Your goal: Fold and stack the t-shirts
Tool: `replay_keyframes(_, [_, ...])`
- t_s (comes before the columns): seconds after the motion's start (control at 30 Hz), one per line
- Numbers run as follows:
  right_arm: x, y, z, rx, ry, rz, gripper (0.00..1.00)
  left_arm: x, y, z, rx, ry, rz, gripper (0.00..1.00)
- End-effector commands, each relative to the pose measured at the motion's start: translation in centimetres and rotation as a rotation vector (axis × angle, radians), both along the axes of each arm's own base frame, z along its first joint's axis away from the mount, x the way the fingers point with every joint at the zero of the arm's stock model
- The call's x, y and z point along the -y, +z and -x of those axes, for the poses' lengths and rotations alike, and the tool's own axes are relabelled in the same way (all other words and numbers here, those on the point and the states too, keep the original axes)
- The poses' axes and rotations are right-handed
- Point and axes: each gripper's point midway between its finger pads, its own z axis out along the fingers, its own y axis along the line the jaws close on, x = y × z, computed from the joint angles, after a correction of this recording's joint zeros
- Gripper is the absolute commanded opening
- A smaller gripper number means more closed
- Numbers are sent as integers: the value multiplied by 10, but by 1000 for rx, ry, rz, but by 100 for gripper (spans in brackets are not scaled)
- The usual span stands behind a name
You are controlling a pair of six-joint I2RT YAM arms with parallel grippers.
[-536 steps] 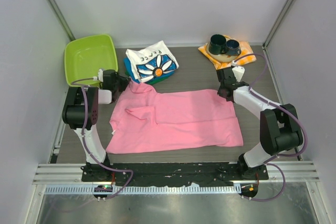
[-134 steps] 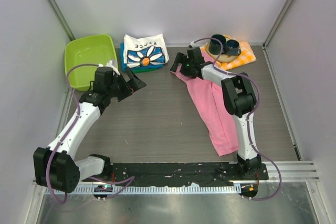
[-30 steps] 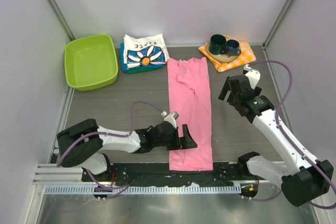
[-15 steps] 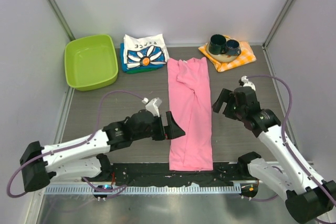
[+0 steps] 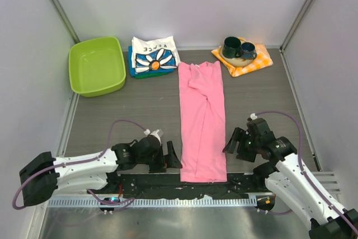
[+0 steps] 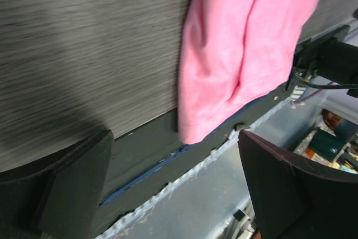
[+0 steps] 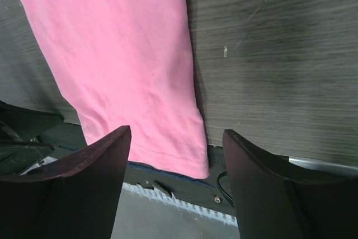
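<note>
**Top view:** The pink t-shirt (image 5: 202,121) is laid as a narrow strip down the centre, its hem lapping the black rail (image 5: 168,182) at the bottom. The left gripper (image 5: 168,156) and right gripper (image 5: 234,141) are set at either side of that hem with jaws apart and nothing held, probably to lift it toward the collar. Bare table (image 5: 128,104) is left on both sides. The daisy-print t-shirt (image 5: 154,57) tops the folded pile at upper centre-left, near the collar.

**Left wrist:** The fingers are spread. The hem corner is seen at centre, overhanging the table edge.

**Right wrist:** The fingers are likewise apart, and the other hem corner is seen at lower centre.
</note>
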Motion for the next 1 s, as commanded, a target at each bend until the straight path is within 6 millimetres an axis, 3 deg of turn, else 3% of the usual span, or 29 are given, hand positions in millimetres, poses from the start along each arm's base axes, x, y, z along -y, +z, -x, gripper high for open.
replay_keyframes(0.0, [-6,-14,24,-108,7,-48,68,29,6,4,-32,-51,101,100])
replay_keyframes(0.23, [-8,-24,44,-172,31,-70,65,52,-2,18,-79,-109,120,96])
replay_keyframes(0.53, [-15,-37,59,-244,56,-107,64,41,-14,43,-144,-111,108,79])
replay_keyframes(0.73, [-31,-37,60,-261,80,-157,63,37,-24,44,-144,-95,105,71])
replay_keyframes(0.9, [-41,-38,61,-268,95,-161,62,42,-30,40,-135,-86,114,60])
replay_keyframes(0.97, [-44,-38,62,-266,103,-160,62,41,-38,41,-146,-83,95,48])
